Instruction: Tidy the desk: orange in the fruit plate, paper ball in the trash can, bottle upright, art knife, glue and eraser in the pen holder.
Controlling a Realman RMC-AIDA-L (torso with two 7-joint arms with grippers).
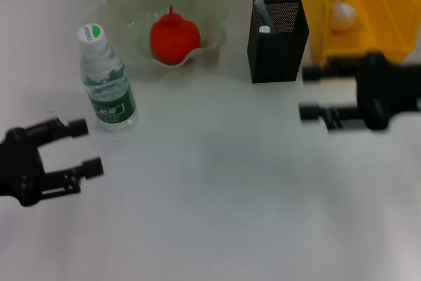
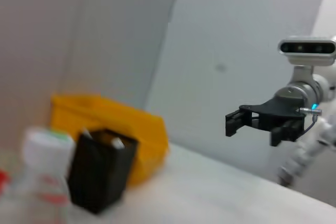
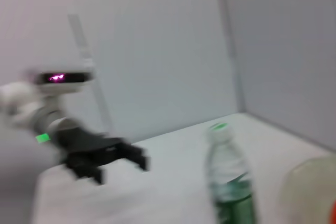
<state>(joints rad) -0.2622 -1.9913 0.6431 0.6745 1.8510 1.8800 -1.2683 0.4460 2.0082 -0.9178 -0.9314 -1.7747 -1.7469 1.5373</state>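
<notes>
Red-orange orange (image 1: 174, 41) sits in the fruit plate (image 1: 125, 4); bottle (image 1: 107, 80) upright just beyond the left gripper (image 1: 81, 147), spread wide, empty. Right gripper (image 1: 310, 93), spread, empty, hovers beside the pen holder (image 1: 276, 47); paper ball (image 1: 342, 14) in the trash can (image 1: 381, 37) behind it.

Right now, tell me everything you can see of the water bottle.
The bottle is small, clear plastic, with a dark green label around its lower half and a white cap marked with green. It looks filled with clear liquid. It stands upright on the white table, just in front of and to the left of the fruit plate; whether the two touch is unclear. Neither gripper touches it: the left gripper sits open nearby, in front of it and further left. The right wrist view also shows it standing.
</notes>
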